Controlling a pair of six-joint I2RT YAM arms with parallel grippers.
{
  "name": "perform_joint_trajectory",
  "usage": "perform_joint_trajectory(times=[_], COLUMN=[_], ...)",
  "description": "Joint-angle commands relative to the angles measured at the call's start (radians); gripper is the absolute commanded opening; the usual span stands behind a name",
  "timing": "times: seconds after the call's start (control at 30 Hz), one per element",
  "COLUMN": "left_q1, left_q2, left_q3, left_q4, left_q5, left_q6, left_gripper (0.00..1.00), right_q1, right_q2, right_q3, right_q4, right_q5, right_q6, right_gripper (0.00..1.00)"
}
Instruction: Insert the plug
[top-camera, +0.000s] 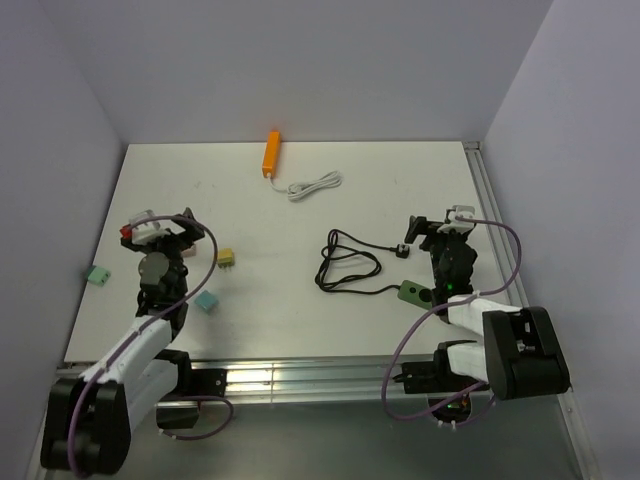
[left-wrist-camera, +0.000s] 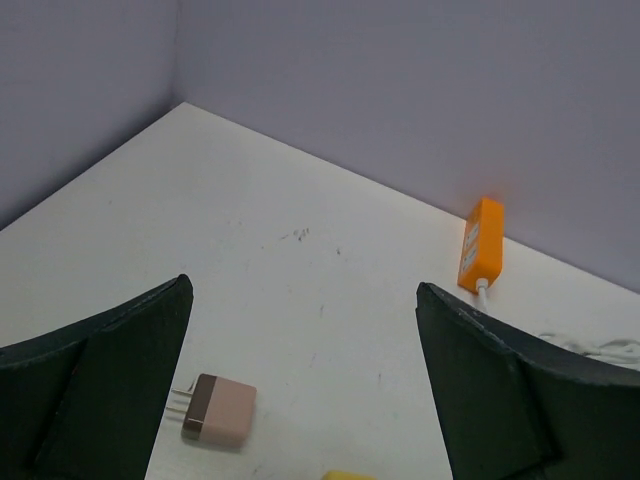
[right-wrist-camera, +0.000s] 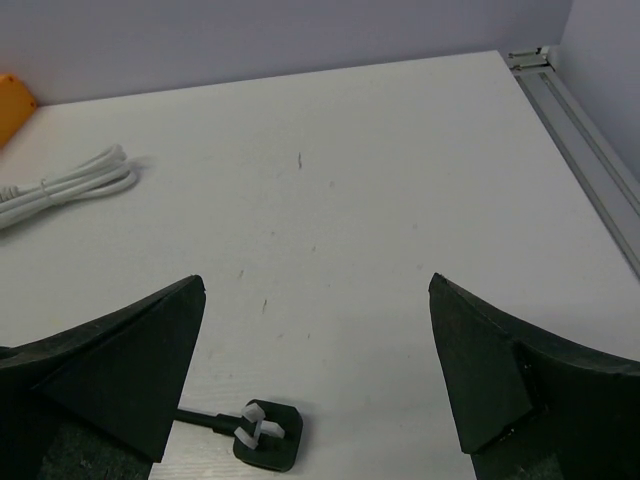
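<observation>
Holds left pincer (top-camera: 158, 222) and right pincer (top-camera: 437, 222) spread wide, empty. Sees plug (top-camera: 402, 250) flat near right pincer, long axis sideways, cord (right-wrist-camera: 205, 417) leaving leftward; green socket (top-camera: 412, 293) close by.

The table (top-camera: 290, 225) is plain white with some small dark specks. At 12 o'clock lies an orange power strip (top-camera: 272, 152) with a white cord (top-camera: 315, 185). Toward 3 o'clock, the plug (top-camera: 402, 250) and its cable (top-camera: 348, 262) are black and the socket box (top-camera: 412, 293) is dark green. Toward 9 o'clock are a yellow adapter (top-camera: 227, 259), a teal block (top-camera: 99, 273), a second teal block (top-camera: 207, 301) and a beige-pink adapter (left-wrist-camera: 219, 411) with a brown face. The walls (top-camera: 330, 70) are pale lilac-grey.
</observation>
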Motion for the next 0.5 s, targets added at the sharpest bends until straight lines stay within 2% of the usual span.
perform_joint_trajectory(times=[0.0, 0.07, 0.1, 0.17, 0.27, 0.3, 0.37, 0.47], left_q1=[-0.004, -0.004, -0.004, -0.004, -0.004, -0.004, -0.002, -0.001], left_q2=[-0.147, -0.228, -0.248, -0.288, -0.282, -0.275, -0.241, -0.200], left_q3=[0.079, 0.109, 0.143, 0.181, 0.278, 0.333, 0.388, 0.478], left_q4=[-0.320, -0.429, -0.545, -0.658, -0.917, -1.022, -1.123, -1.210], left_q5=[-0.054, -0.051, -0.056, -0.095, -0.137, -0.140, -0.125, 0.005], left_q6=[-0.121, -0.173, -0.254, -0.349, -0.544, -0.570, -0.624, -0.565], left_gripper=[0.99, 0.99, 0.99, 0.99, 0.99, 1.00, 1.00, 0.99], right_q1=[0.002, 0.004, 0.007, 0.013, 0.021, 0.022, 0.024, 0.025], right_q2=[-0.035, -0.056, -0.087, -0.128, -0.260, -0.286, -0.360, -0.430], right_q3=[-0.013, -0.018, -0.033, -0.054, -0.079, -0.068, -0.048, 0.001], right_q4=[0.050, 0.030, 0.030, 0.023, -0.061, -0.095, -0.205, -0.331], right_q5=[0.004, 0.004, 0.010, 0.019, 0.040, 0.053, 0.091, 0.123], right_q6=[-0.027, -0.032, -0.034, -0.032, -0.026, -0.018, -0.007, 0.015], right_gripper=[1.00, 1.00, 1.00, 1.00, 1.00, 1.00, 1.00, 1.00])
